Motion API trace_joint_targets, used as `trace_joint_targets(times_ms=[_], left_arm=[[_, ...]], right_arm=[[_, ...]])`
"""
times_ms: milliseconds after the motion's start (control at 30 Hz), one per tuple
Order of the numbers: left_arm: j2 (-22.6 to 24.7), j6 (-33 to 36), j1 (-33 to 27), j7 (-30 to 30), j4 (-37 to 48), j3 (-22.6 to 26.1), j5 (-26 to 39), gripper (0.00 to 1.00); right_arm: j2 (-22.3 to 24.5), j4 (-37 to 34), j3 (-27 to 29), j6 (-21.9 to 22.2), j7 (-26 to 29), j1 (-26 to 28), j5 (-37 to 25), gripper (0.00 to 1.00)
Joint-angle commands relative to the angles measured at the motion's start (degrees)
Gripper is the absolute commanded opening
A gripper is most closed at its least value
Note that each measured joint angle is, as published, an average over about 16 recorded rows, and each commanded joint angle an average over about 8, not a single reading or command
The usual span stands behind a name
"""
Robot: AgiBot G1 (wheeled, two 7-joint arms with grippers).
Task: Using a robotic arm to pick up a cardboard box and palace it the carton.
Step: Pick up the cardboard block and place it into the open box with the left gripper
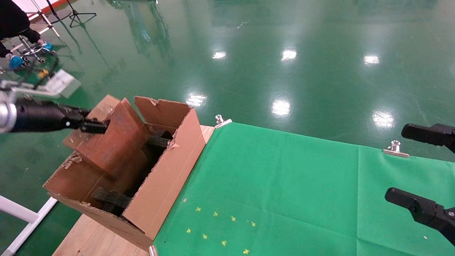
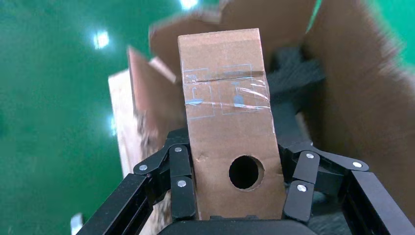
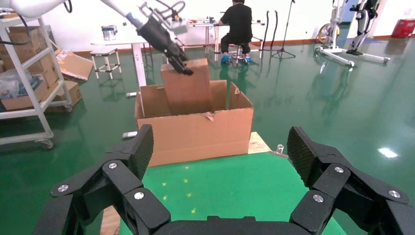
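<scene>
Right gripper (image 3: pixel 222 188) idling near camera, jaws spread wide over green cloth (image 1: pixel 284 185); left gripper (image 2: pixel 240 196) clamping cardboard box (image 2: pixel 227 122), hanging half inside carton (image 1: pixel 167 177); advising lowering clear of flaps, releasing onto foam

A green cloth (image 1: pixel 284 185) with small yellow stars (image 1: pixel 217 227) toward six o'clock is clipped by metal clamps (image 1: pixel 395 149) over a wooden table (image 1: pixel 92 238).
</scene>
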Motion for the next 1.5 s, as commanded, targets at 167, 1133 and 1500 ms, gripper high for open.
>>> trace_joint_targets(times_ms=[167, 1133, 1500], left_arm=[[2.04, -4.83, 0.98, 3.08, 7.02, 0.83, 2.26, 0.00], [11.41, -15.72, 4.07, 6.78, 27.11, 2.50, 5.15, 0.99], [11.26, -15.21, 4.08, 6.87, 26.68, 2.59, 5.21, 1.00]], right_arm=[[0.00, 0.00, 0.00, 0.00, 0.00, 0.00, 0.00, 1.00], [0.01, -0.02, 0.00, 0.01, 0.00, -0.01, 0.00, 1.00], [0.01, -0.02, 0.00, 0.02, 0.00, -0.02, 0.00, 1.00]])
